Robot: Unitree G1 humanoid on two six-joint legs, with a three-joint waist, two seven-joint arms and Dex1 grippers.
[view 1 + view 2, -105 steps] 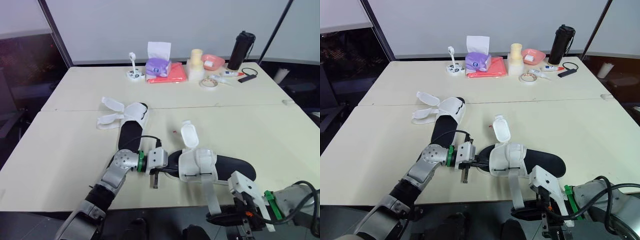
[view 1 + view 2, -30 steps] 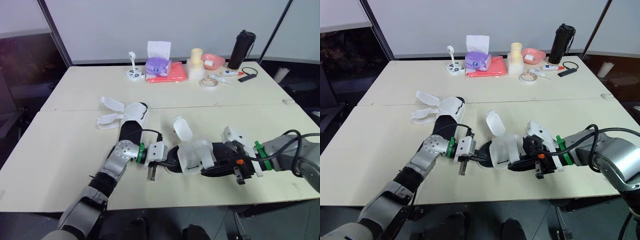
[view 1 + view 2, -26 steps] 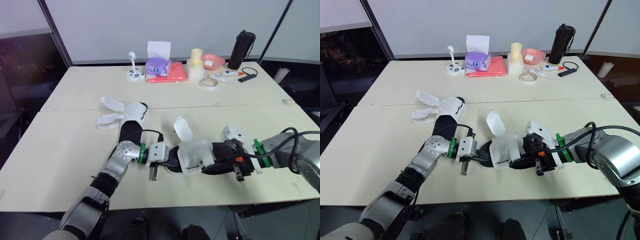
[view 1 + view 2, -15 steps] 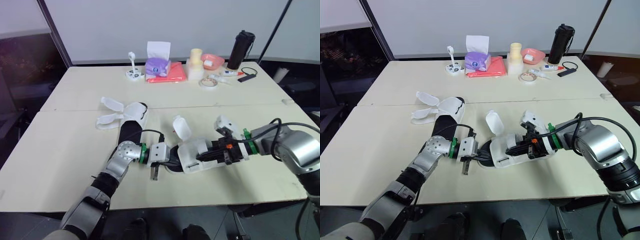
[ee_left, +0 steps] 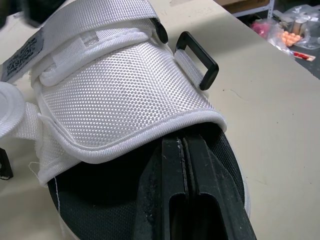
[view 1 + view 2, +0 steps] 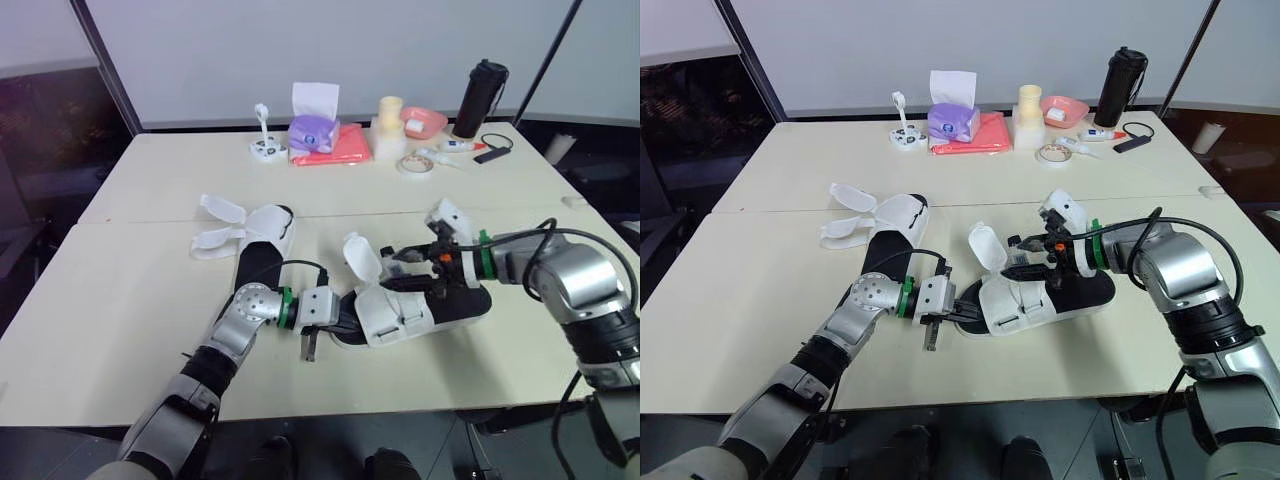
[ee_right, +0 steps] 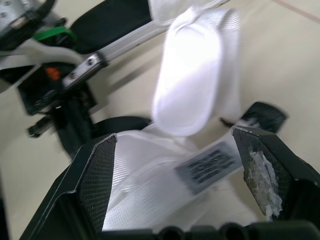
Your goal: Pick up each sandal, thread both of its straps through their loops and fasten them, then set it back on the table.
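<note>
White-strapped sandal: the near sandal (image 6: 420, 308) lies at the near centre of the table (image 6: 120, 330), black sole down.
Straps: one loose strap (image 6: 361, 257) stands up on the far left side of the upper. The other strap (image 6: 402, 308) lies across the white upper.
Loop: a black loop (image 5: 198, 59) at the upper's edge is empty in the left wrist view.
Left gripper (image 6: 338, 318): its fingers are together, pinched on the toe edge of the black sole.
Right gripper (image 6: 1028, 256): its fingers are spread wide with nothing gripped. It hovers just over the far side of the upper, beside the upright strap.
Far sandal (image 6: 262, 238): it lies to the far left with both straps splayed open and looks untouched.
Step in hand: probably the first sandal, with the free gripper at the end of the strap across the upper.
Next move: it likely calls for closing on the strap's tip and leading it to the loop. The toe clamp would have to hold so the sandal does not slide, and the floppy webbing may fold.
Change: 3.5 s ago the right gripper hung below the near table edge, where a strap dangled. It has since swung up over the sandal's heel to the far side, the dangling strap now rests on the upper, and the toe hold is unchanged.
</note>
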